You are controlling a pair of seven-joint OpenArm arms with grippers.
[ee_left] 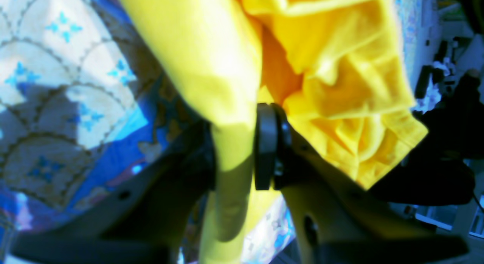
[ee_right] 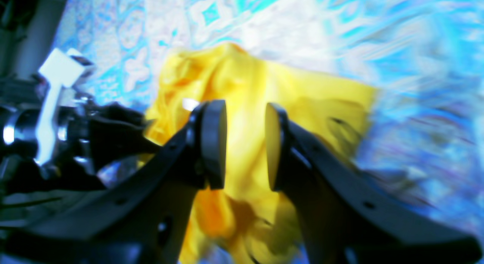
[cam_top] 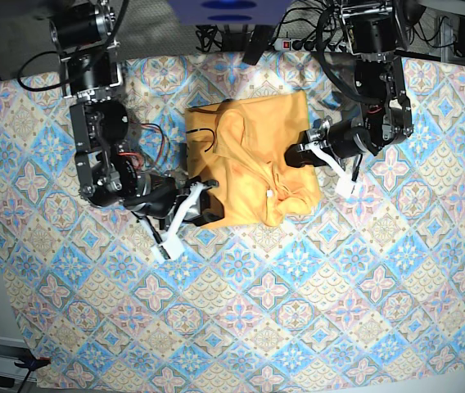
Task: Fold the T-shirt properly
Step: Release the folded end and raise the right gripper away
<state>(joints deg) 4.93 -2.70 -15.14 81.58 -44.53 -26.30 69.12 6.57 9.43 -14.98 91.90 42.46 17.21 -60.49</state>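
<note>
The yellow-orange T-shirt (cam_top: 249, 160) lies crumpled and partly folded on the tablecloth, with a small white tag (cam_top: 270, 194) showing near its front edge. My left gripper (cam_top: 298, 154) is at the shirt's right edge. In the left wrist view it (ee_left: 236, 150) is shut on a fold of the yellow shirt (ee_left: 340, 67), with cloth bunched beyond the pads. My right gripper (cam_top: 208, 195) is at the shirt's front-left edge. In the right wrist view it (ee_right: 245, 143) is open, nothing between the pads, and the shirt (ee_right: 242, 86) lies just beyond it.
The blue-pink tile-patterned tablecloth (cam_top: 298, 311) covers the whole table. Red and black cables (cam_top: 155, 143) trail from the arm on the left near the shirt. More cables and a power strip (cam_top: 286, 39) lie along the far edge.
</note>
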